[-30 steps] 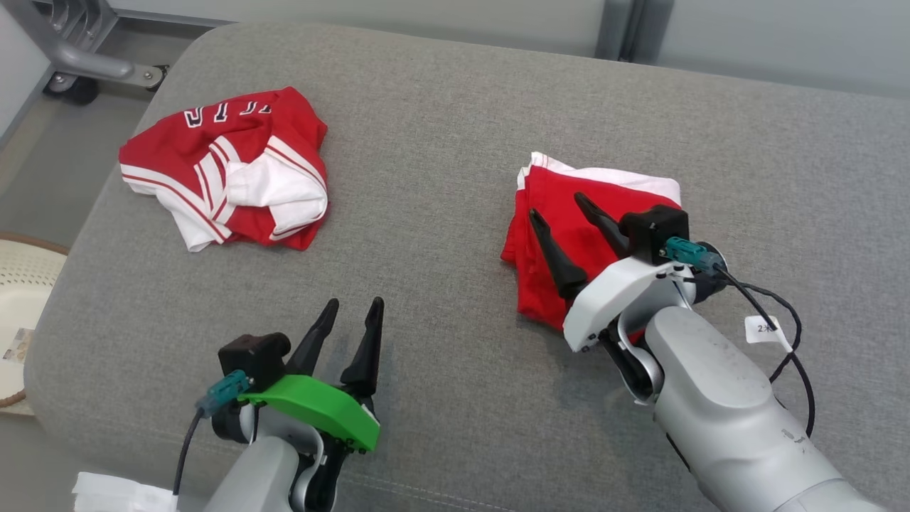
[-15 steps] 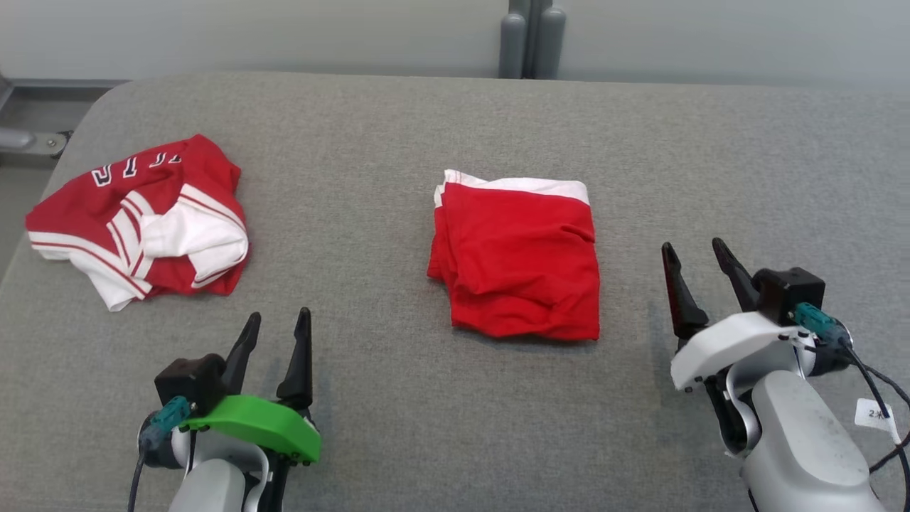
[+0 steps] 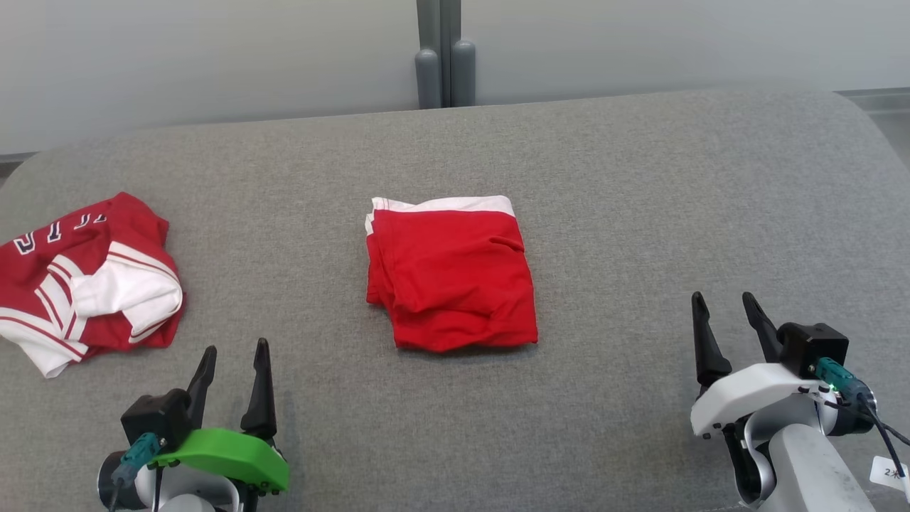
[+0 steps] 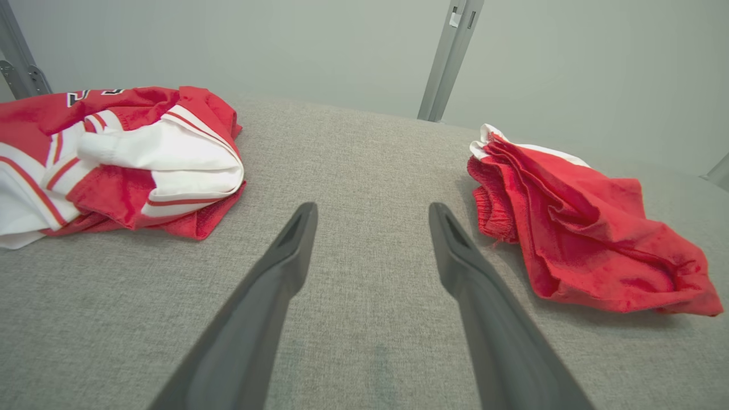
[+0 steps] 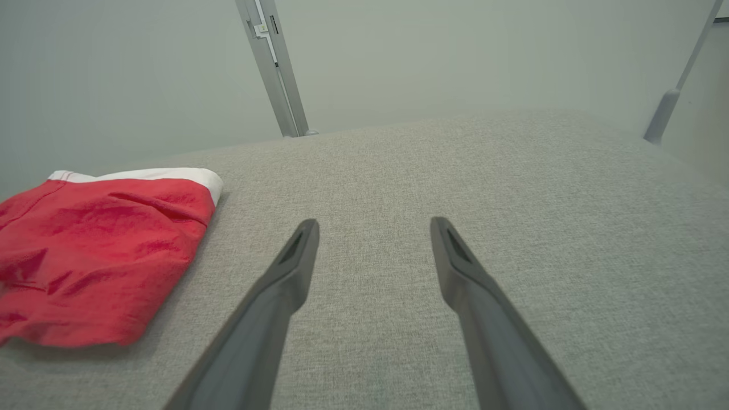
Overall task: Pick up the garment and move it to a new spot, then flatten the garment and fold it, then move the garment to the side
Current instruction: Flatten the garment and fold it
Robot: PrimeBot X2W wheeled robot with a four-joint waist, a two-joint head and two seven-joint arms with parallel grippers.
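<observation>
The red garment (image 3: pixel 451 274) lies folded in the middle of the grey cushion (image 3: pixel 640 213), so only moving it aside seems left, and the left tool (image 3: pixel 235 346) and right tool (image 3: pixel 724 300) sit nearby, both spread wide and holding nothing.

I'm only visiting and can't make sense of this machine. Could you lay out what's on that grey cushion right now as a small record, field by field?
Surface: grey cushion, fabric-covered
Centre: folded red garment, white band along its far edge, lying flat
Robot's left side: crumpled red-and-white garment, in a heap
Left arm: left pincer open, empty, near the front edge between the two garments
Right arm: right pincer open, empty, to the right of the folded garment
Contact: neither pincer touches any cloth
Background: pale wall, grey post
</observation>
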